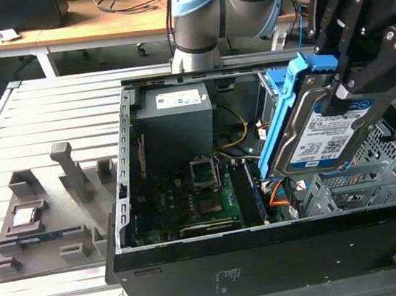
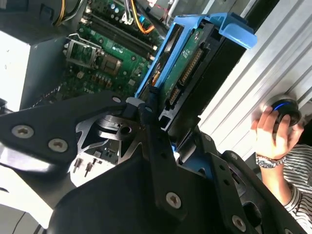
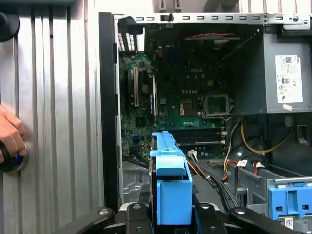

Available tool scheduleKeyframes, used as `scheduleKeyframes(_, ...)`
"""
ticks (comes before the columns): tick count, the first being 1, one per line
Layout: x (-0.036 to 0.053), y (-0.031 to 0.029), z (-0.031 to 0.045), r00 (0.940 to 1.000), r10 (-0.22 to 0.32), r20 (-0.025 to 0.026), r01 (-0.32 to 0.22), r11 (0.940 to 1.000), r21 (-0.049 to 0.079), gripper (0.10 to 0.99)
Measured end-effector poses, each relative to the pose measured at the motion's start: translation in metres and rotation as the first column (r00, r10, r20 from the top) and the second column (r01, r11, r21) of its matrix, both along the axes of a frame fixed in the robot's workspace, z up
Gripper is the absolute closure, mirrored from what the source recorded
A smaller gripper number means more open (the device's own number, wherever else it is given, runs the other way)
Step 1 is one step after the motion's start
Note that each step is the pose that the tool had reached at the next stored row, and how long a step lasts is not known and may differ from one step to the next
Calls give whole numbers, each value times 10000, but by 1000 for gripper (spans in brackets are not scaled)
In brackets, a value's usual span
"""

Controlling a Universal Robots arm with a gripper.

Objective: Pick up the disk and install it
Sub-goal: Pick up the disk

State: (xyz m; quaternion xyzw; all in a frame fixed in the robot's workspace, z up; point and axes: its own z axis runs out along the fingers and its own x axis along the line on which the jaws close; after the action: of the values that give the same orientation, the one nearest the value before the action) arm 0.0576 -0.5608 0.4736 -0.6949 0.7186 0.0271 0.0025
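The disk (image 1: 318, 132) is a silver hard drive with a white, blue-banded label and blue plastic rails. It hangs tilted on edge above the right side of the open computer case (image 1: 200, 272). My black gripper (image 1: 342, 94) comes in from the exterior view's upper right and is shut on the disk's upper part. In the second wrist view the disk (image 2: 187, 66) shows its green circuit-board side, with a finger (image 2: 146, 113) pressed on its rail. In the first wrist view the disk's blue rail (image 3: 168, 183) stands between the jaws, over the motherboard (image 3: 180, 92).
A grey drive cage (image 1: 366, 180) lies below the disk at the case's right end. The power supply (image 1: 173, 115) sits at the back. A grey fixture (image 1: 44, 226) with a processor chip (image 1: 27, 214) lies left of the case. A person's hand (image 2: 271, 134) rests on a knob.
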Motion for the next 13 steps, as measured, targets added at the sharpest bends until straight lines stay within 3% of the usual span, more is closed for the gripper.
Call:
scheduleKeyframes(3,145,-20,-18,10000,1,0,-1,10000,-13,722)
scheduleKeyframes(5,314,-30,-33,10000,1,0,-1,10000,-33,722)
scheduleKeyframes(9,536,-31,-54,10000,0,0,0,10000,-74,722)
scheduleKeyframes(13,880,-14,-77,10000,0,-1,0,9999,-110,722)
